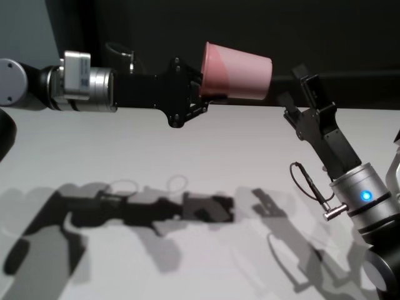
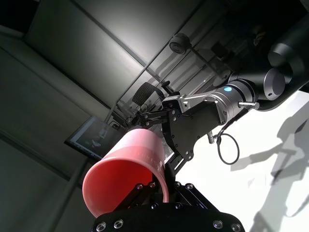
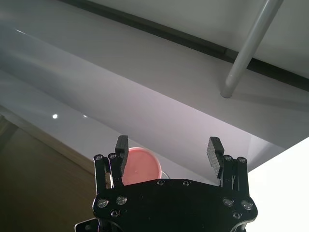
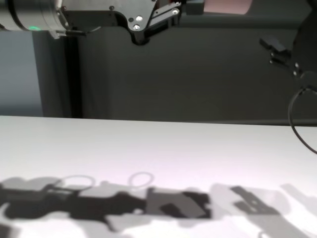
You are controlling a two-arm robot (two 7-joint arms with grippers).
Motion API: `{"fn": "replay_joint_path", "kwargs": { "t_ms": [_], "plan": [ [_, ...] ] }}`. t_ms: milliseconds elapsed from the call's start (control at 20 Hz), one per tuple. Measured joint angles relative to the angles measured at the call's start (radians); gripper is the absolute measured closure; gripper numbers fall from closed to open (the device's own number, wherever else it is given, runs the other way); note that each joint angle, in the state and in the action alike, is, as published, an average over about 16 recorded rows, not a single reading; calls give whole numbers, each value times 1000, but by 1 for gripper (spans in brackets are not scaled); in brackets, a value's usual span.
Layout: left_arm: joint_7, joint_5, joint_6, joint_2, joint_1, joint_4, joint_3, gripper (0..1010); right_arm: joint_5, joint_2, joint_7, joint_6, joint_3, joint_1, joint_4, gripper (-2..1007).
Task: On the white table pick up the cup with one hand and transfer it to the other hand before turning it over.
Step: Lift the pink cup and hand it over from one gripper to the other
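High above the white table [image 1: 187, 150], the left gripper [image 1: 201, 84] is clamped on the rim of the salmon-pink cup [image 1: 240, 70], held sideways, base toward the wide-open, empty right gripper [image 1: 300, 84] just beside it.

I work in what looks like a robotics lab or test room. My tabletop [image 1: 187, 144] is plain white and bare, set against a dark backdrop wall [image 4: 198, 74]. Looking up through my left wrist view, I see a panelled ceiling [image 2: 120, 43], a round fixture [image 2: 179, 43] mounted on it, a monitor [image 2: 91, 137] with a lit screen, and an office chair [image 2: 147, 92]. My right wrist view shows a grey ceiling pipe [image 3: 246, 48].
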Motion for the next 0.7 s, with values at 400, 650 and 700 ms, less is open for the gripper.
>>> {"fn": "replay_joint_path", "kwargs": {
  "t_ms": [400,650,700],
  "plan": [
    [0,0,0,0,0,0,0,970,26,0,18,-8,-26,1,5,5],
    [0,0,0,0,0,0,0,970,39,4,29,-13,-42,1,7,5],
    [0,0,0,0,0,0,0,970,42,5,31,-13,-44,1,8,5]
  ]
}}
